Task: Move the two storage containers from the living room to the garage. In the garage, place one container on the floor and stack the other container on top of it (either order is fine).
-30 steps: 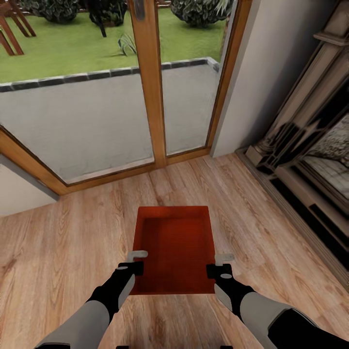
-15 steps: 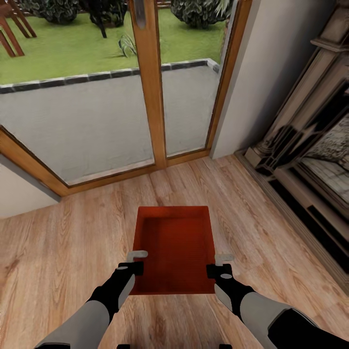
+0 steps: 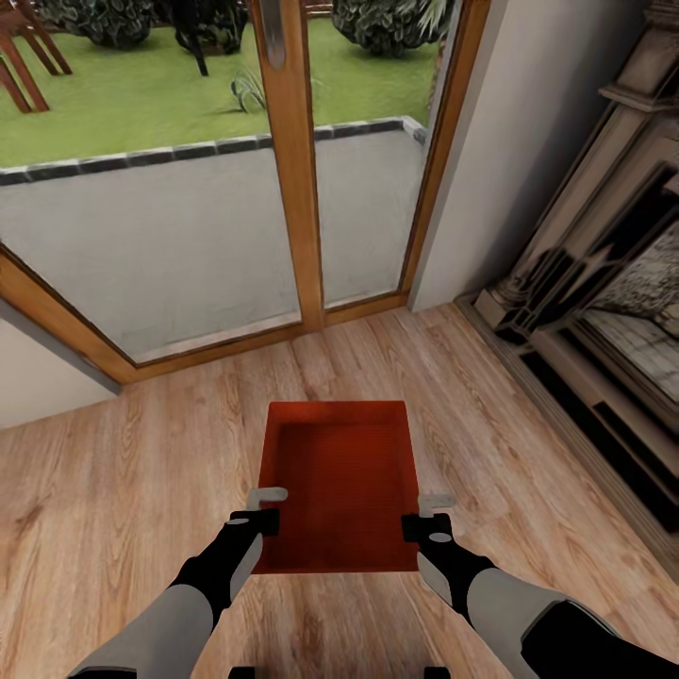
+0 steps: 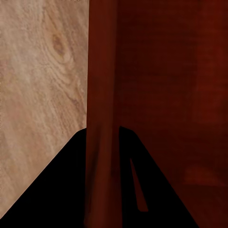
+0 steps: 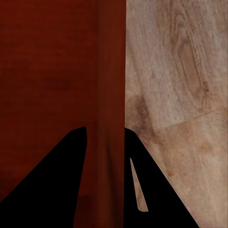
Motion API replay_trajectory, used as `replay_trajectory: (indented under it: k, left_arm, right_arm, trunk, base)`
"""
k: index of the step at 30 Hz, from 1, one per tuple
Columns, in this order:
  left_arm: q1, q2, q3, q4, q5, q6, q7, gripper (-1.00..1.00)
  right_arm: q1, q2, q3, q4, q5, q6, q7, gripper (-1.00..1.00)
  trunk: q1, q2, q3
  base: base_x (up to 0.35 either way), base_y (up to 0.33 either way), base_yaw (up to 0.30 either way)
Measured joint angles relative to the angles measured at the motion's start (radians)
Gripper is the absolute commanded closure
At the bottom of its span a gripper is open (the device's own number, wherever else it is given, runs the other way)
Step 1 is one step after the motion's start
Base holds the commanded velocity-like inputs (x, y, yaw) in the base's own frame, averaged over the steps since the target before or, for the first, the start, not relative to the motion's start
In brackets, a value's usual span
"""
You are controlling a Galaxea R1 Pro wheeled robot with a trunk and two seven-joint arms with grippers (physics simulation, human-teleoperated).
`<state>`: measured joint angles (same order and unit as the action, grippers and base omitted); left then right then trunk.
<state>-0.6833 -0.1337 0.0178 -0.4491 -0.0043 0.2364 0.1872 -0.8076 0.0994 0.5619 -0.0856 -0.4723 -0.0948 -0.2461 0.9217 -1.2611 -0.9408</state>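
Left gripper [image 3: 267,507]: pinching the left wall of the red-orange rectangular plastic bin [image 3: 339,490], lower centre, over light wood-plank floor [image 3: 113,490]. Right gripper [image 3: 424,514]: apparently clamping the right wall. Bin likely handling light, rigid, slick; side walls suiting.

Light wood-plank floor [image 3: 141,490], wood-framed glass doors [image 3: 292,160], fireplace [image 3: 604,311] at right.

Both arms have smooth light-grey forearm shells that narrow into matte black wrists, each tipped with a black block carrying pale grey flat fingers: the left gripper [image 3: 267,506], the right gripper [image 3: 432,512], and a black upper shell on the right arm.
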Motion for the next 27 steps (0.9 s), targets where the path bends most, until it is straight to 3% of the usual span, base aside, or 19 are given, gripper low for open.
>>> replay_trajectory:
  k: [27]
  left_arm:
    - [0.0, 0.0, 0.002, 0.0, 0.002, 0.0, 0.0, 1.0]
  right_arm:
    - [0.0, -0.003, 0.005, -0.01, -0.001, 0.009, -0.002, 1.0]
  trunk:
    - [-0.104, 0.189, 0.085]
  base:
    - [0.0, 0.0, 0.0]
